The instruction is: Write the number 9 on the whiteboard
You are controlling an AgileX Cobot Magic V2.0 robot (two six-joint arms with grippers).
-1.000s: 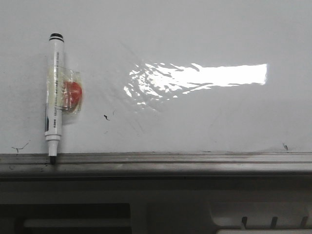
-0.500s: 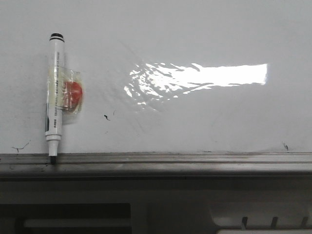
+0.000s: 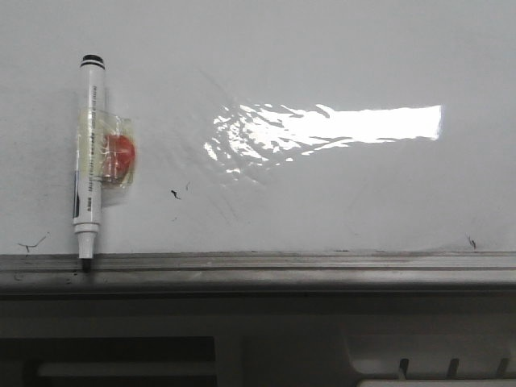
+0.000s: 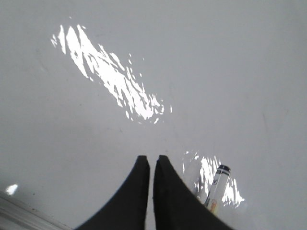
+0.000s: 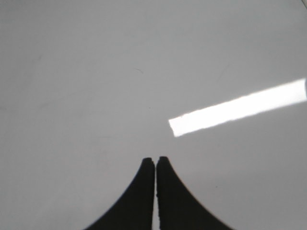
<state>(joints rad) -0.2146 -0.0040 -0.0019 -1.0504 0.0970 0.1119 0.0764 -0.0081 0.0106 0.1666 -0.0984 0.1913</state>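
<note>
The whiteboard [image 3: 322,193] fills the front view, glossy white-grey with a bright glare patch. No number 9 shows on it, only tiny black specks. A white marker [image 3: 89,153] with a black end and black tip stands upright at the left, taped with a red magnet [image 3: 121,155], tip on the grey tray edge [image 3: 258,262]. Neither gripper shows in the front view. My left gripper [image 4: 153,158] is shut and empty, facing the board, with the marker's end [image 4: 218,184] beside it. My right gripper [image 5: 156,159] is shut and empty, facing bare board [image 5: 96,72].
A grey metal tray edge runs along the board's bottom, with a dark shelf [image 3: 121,363] below it. Small black squiggles [image 3: 176,193] sit near the marker, and others near the tray at the far left [image 3: 32,242] and the right [image 3: 472,241].
</note>
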